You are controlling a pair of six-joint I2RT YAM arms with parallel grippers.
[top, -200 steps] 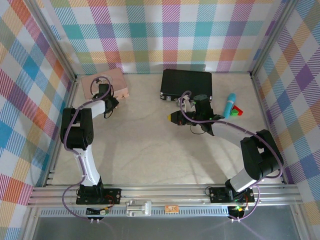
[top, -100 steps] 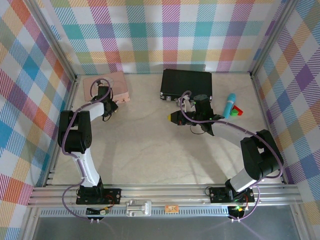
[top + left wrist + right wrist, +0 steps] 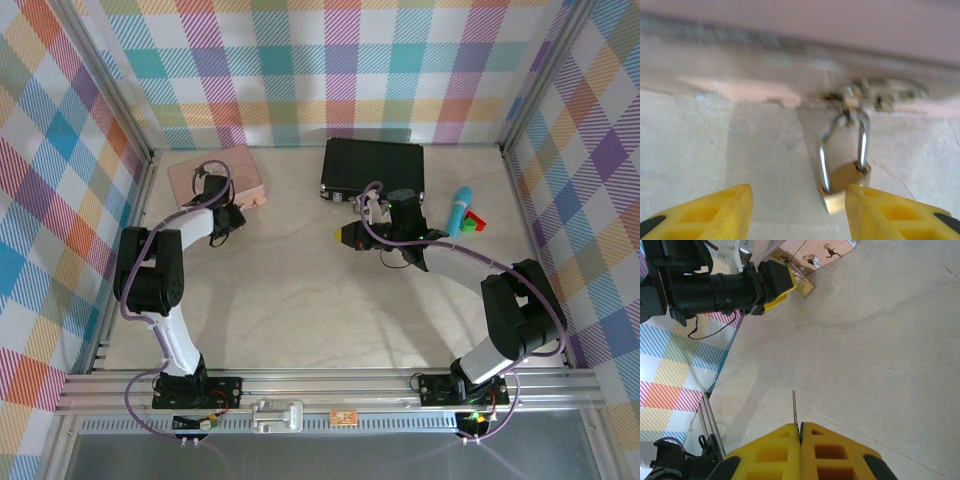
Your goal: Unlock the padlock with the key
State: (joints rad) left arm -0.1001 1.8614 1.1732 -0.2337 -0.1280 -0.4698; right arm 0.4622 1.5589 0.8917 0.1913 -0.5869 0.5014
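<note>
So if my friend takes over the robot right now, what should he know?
The left gripper is open at the padlock, not clamped on it.
The right gripper is shut on the key, whose blade sticks out, well away from the lock.
The padlock hangs from the clasp of the pink tin; its shackle looks closed.
Done: key picked up.
Left: steady the padlock, bring the key over, push it in, turn.

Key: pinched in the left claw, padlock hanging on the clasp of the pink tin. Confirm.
Wrong claw. The key is pinched in the right claw, as the right wrist view shows; the padlock does hang on the clasp of the pink tin.
</note>
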